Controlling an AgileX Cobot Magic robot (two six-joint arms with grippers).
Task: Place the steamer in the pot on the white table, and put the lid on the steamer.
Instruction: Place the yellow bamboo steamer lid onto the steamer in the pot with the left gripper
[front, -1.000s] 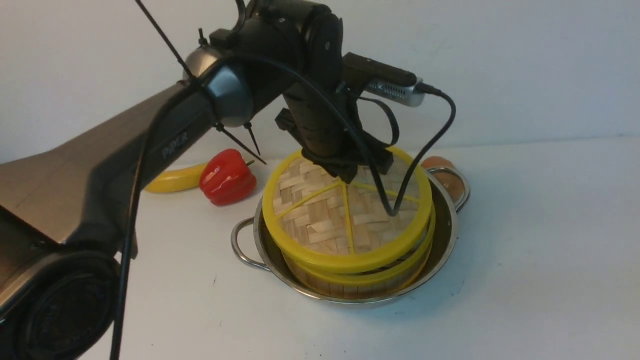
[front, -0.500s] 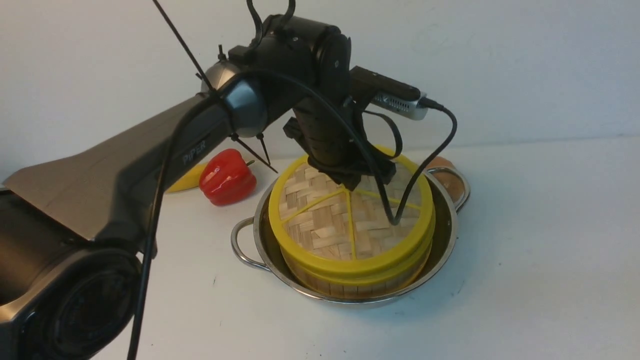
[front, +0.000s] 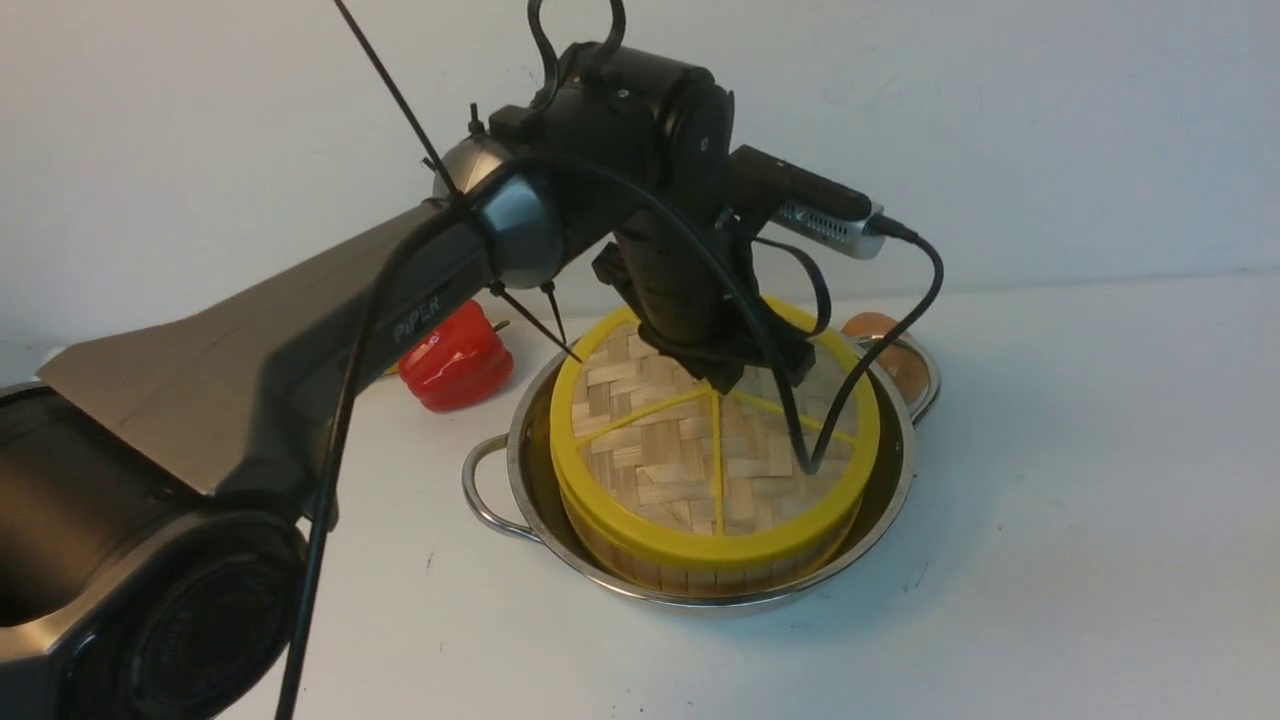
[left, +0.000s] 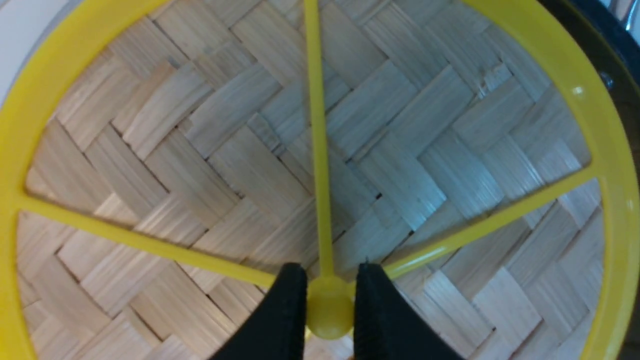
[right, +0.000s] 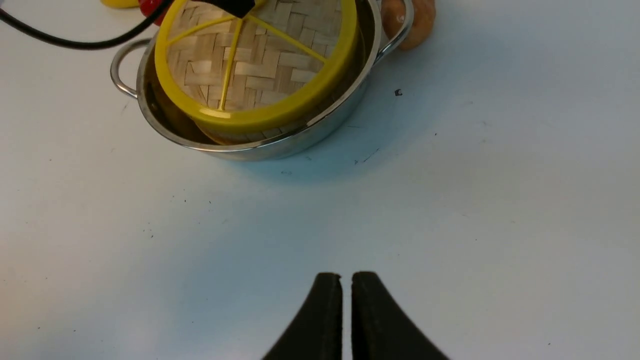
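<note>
The left pincer (left: 330, 280) clamped the lid (front: 650, 455) by its hub, atop the steamer (front: 690, 578) in the pot (front: 888, 470); the right pincer (right: 346, 277) hung closed, empty.

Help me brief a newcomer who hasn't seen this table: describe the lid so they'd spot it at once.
On the white table stands a shiny steel pot with a bamboo steamer inside. The lid caps that steamer, its centre hub pinched by the left pincer. Unlike the slat-walled basket beneath, it is a flat woven disc with yellow spokes and rim.
</note>
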